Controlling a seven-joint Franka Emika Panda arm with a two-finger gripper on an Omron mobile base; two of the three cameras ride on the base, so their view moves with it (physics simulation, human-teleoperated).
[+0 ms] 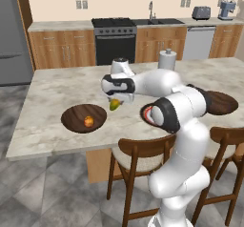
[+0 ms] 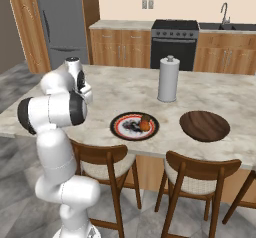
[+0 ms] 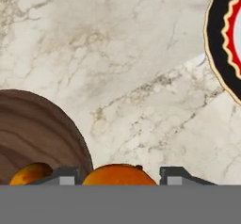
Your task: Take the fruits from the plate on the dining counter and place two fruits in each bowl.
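In the left base view, the claw sits just left of centre, above the counter, pinching a yellow-green fruit that hangs under the hand. It is held clear of the slab, probably so it can travel across to the left bowl, which lies lower left of the claw and near it. That bowl already holds an orange fruit, so a second piece there would complete its pair. The right bowl peeks out at the right edge behind the arm, apparently with nothing in it. In the right base view, the plate lies at centre with two fruits left on it: a brown one at its upper right and a reddish one just below, touching or nearly so. The second bowl sits to the plate's right, bare, likely waiting for those two. A paper-towel roll stands upright behind them. In the hand view, the fingertips rise at the bottom edge with the held fruit squeezed between them, looking orange from this angle. The wooden bowl fills the lower left, its fruit at the bottom edge, just left of the fingers; the plate's rim curves in at the upper right, well apart.
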